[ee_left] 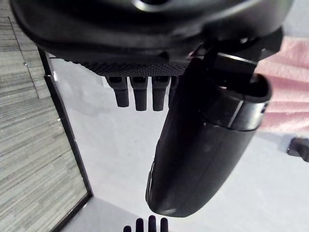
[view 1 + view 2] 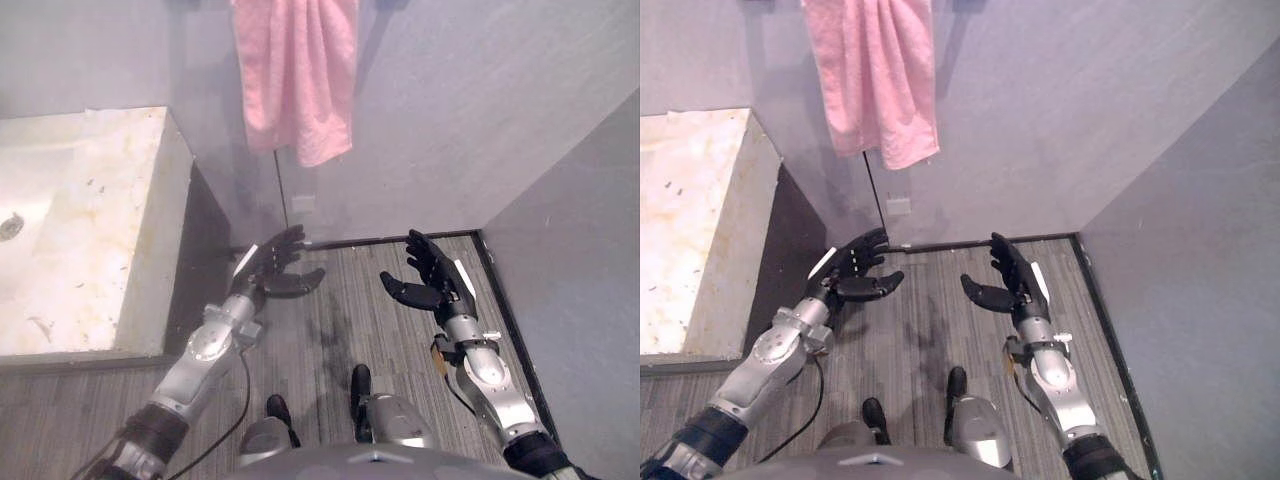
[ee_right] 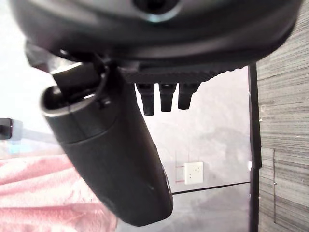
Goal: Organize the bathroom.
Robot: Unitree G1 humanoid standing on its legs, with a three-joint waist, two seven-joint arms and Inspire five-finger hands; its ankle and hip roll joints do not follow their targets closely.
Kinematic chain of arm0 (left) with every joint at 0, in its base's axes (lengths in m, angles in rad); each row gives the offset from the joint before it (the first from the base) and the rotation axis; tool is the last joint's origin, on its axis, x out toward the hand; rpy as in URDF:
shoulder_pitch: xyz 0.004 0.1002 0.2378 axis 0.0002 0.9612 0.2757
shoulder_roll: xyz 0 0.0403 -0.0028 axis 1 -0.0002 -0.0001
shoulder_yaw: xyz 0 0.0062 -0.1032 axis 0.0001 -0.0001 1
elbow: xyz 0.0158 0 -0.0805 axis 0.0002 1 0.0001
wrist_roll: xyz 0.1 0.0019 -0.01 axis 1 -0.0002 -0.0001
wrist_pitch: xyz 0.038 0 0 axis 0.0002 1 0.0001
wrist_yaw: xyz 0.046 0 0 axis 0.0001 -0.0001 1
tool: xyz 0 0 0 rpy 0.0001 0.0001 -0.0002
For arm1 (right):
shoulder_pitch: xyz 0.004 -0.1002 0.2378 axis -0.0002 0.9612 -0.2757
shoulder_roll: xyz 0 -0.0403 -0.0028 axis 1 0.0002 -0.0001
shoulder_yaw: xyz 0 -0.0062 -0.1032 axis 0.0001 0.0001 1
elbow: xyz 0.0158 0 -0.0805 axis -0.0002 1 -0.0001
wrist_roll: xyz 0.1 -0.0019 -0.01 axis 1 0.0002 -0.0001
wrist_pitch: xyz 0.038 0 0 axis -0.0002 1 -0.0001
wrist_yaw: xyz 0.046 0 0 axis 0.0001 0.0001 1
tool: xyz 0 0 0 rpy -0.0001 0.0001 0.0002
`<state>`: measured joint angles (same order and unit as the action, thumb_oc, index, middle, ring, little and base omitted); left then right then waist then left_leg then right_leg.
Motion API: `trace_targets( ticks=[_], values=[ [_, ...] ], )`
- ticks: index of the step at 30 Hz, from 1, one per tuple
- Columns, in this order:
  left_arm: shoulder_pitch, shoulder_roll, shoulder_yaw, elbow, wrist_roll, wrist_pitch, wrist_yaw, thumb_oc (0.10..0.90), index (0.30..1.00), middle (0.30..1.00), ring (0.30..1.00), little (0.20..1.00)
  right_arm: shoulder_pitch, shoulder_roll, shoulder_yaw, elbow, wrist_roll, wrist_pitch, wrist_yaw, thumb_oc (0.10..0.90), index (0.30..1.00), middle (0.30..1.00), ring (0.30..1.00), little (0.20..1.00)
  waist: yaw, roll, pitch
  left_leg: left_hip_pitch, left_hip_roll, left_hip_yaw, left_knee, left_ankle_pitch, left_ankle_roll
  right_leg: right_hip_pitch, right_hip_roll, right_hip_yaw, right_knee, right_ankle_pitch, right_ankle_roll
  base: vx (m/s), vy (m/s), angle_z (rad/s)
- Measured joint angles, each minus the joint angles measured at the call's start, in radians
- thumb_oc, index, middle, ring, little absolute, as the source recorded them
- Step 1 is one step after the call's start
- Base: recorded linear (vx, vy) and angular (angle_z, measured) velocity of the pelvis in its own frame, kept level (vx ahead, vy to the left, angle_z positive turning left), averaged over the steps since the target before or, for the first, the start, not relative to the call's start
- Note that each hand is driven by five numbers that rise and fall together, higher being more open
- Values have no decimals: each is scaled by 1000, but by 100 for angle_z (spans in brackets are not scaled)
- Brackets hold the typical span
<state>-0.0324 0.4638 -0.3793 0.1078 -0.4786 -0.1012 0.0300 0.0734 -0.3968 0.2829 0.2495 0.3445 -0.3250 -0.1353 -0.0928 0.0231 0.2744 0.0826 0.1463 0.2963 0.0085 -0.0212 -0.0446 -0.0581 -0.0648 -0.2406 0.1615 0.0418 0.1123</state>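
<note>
At far left we see a white stained counter (image 2: 90, 220) with a sink drain at its edge. Above, a pink towel (image 2: 297, 75) hangs on the grey wall (image 2: 450, 110), well above both hands. We note the left hand (image 2: 272, 268) spread wide, fingers relaxed, holding nothing, over the striped floor (image 2: 340, 300). The right hand (image 2: 428, 275) faces it, likewise wide and empty. A white wall socket (image 3: 193, 173) sits low on the wall.

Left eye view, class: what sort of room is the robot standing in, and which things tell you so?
Probably a bathroom: a pink towel hangs on the grey wall, and a pale stone sink counter with a drain stands at the robot's left.
</note>
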Motion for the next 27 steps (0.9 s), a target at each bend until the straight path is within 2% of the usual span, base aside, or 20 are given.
trace_targets(
  ticks=[2,4,5,7,13,17,19,21,22,23,24,25,27],
  values=[
    [0,13,0,0,0,3,15,800,900,900,900,900,2,1,3,0,-3,-6,4,800,900,900,900,900,17,-10,-5,-6,-3,-6,-1,5,-6,13,-10,-7,28,-30,-7,-37,-156,10],
    [2,24,1,3,1,21,41,800,900,900,900,900,-5,4,4,-1,-3,-15,-6,800,900,900,900,900,36,-21,-11,-13,-22,-15,-2,12,-14,64,-2,2,-81,-28,-32,-113,-187,7],
    [3,22,1,4,1,24,51,800,900,900,900,900,-17,3,3,-1,-3,-16,-16,800,900,900,900,900,35,-13,-16,-30,-31,-26,-1,15,-18,78,4,7,-131,-21,-42,-138,-144,12],
    [3,16,2,4,11,34,48,800,900,900,900,900,-27,2,4,0,-2,-15,-32,800,900,900,900,900,36,-5,-20,-45,-24,-33,1,24,-18,76,15,4,-154,-9,-59,-236,-224,7],
    [3,11,2,9,16,46,33,800,900,900,900,900,-34,0,5,20,21,-15,-37,800,900,900,900,900,38,-3,-24,-46,2,-42,14,35,-35,98,40,1,-182,2,-76,-242,-294,1],
    [13,-7,15,57,6,43,38,800,900,900,900,900,-41,-1,5,68,18,2,-21,800,900,900,900,900,36,5,-26,-75,18,-76,46,58,-57,110,61,-22,-197,-1,-87,-292,-210,20],
    [43,-28,36,85,0,43,28,800,900,900,900,900,-43,0,5,118,13,15,-25,800,900,900,900,900,39,7,-26,-115,23,-85,104,73,-72,111,61,-47,-193,-5,-96,-346,-179,42],
    [62,-41,47,124,0,49,-3,800,900,900,900,900,-40,2,5,196,12,35,-35,800,900,900,900,900,52,-1,-26,-145,7,-79,142,120,-79,107,30,-76,-190,-6,-128,-347,-134,40],
    [74,-41,55,129,0,49,-22,800,900,900,900,900,-40,2,5,220,12,40,-36,800,900,900,900,900,55,-6,-25,-148,-1,-71,141,142,-96,105,16,-85,-195,-11,-140,-270,-59,18],
    [111,-38,59,138,1,52,-55,800,900,900,900,900,-28,-1,0,251,14,65,-44,800,900,900,900,900,66,-16,-19,-174,-25,-51,247,98,-78,104,-14,-89,-199,-4,-147,-300,-27,14],
    [143,-33,63,140,3,61,-82,800,900,900,900,900,-10,-2,-8,266,14,83,-44,800,900,900,900,900,65,-20,-17,-187,-45,-30,379,29,-53,108,-35,-100,-194,2,-153,-361,4,24],
    [164,-31,64,141,6,61,-103,800,900,900,900,900,8,-1,-17,278,14,92,-42,800,900,900,900,900,56,-14,-20,-184,-59,-24,464,-12,-55,105,-45,-109,-186,4,-158,-315,20,27],
    [167,-33,64,139,11,61,-135,800,900,900,900,900,41,0,-34,319,15,96,-36,800,900,900,900,900,50,-3,-26,-180,-79,-34,514,-39,-64,74,-58,-115,-155,3,-159,-282,71,29]
  ],
)
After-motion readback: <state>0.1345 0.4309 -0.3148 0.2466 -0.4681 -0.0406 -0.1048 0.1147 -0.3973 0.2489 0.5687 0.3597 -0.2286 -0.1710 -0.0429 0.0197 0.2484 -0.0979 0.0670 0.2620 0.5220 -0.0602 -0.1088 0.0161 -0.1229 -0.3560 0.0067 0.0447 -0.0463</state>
